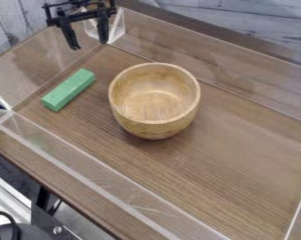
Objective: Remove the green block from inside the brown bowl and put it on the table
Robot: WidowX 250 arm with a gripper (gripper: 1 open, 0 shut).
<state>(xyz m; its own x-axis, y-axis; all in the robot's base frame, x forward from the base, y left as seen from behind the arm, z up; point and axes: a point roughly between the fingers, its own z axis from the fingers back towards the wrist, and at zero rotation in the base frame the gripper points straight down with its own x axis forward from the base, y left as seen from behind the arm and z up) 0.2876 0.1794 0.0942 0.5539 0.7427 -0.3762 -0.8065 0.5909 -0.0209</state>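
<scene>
The green block (pixel 68 89) lies flat on the table (pixel 228 159), left of the brown bowl (pixel 154 99) and a little apart from it. The bowl stands upright near the middle, and its inside shows only bare wood. My gripper (pixel 90 37) hangs over the far left part of the table, well beyond the block and pointing steeply down. Its two dark fingers (pixel 74 37) stand apart with nothing between them, and it touches neither block nor bowl.
Low clear acrylic walls (pixel 40 141) run along the table's edges, and one passes close behind the gripper. Bare wood-grain surface stretches to the right of the bowl and in front of it.
</scene>
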